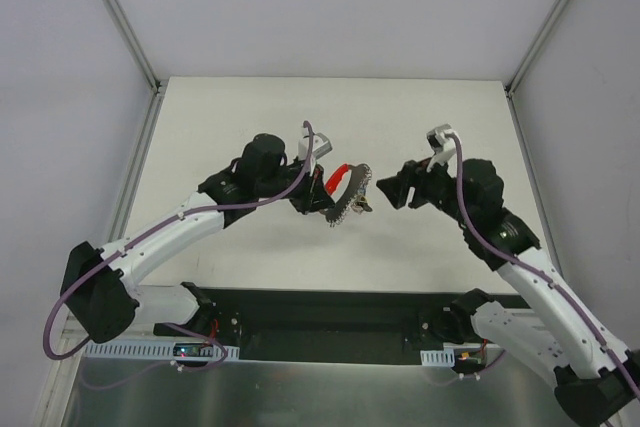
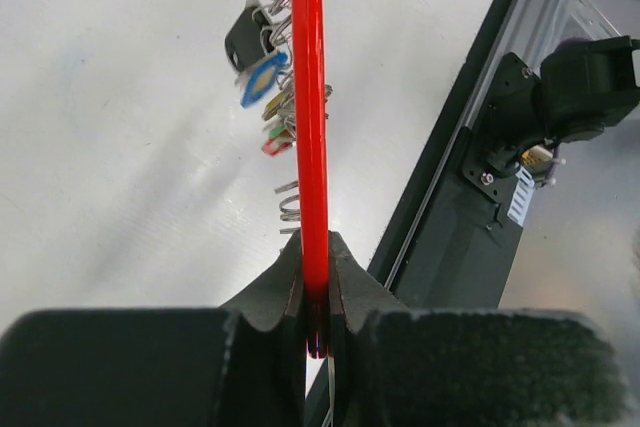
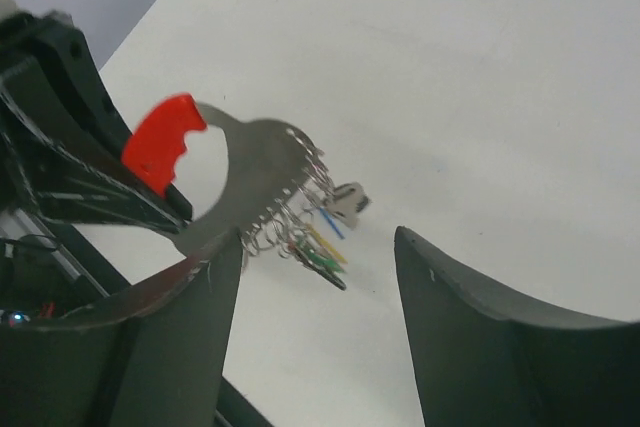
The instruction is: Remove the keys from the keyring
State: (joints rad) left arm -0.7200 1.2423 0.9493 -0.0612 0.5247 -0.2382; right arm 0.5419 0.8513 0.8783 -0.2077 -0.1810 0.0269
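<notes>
White tabletop (image 1: 250, 117) is backing both arms. Left gripper (image 2: 316, 282) is pinching the red handle (image 2: 311, 127), with keys (image 2: 262, 77) and keyring (image 2: 289, 205) hanging off it between the grippers. Right gripper (image 1: 385, 190) is standing spread just beside them and should be closing on one key only.

White table (image 1: 250, 117), pale grey walls (image 1: 330, 7) (metal corner posts (image 1: 119, 12)), soft even light

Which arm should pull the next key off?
Right. The left gripper is shut on the red handle, so it is busy holding. The right gripper is open, empty, and faces the hanging keys.
</notes>
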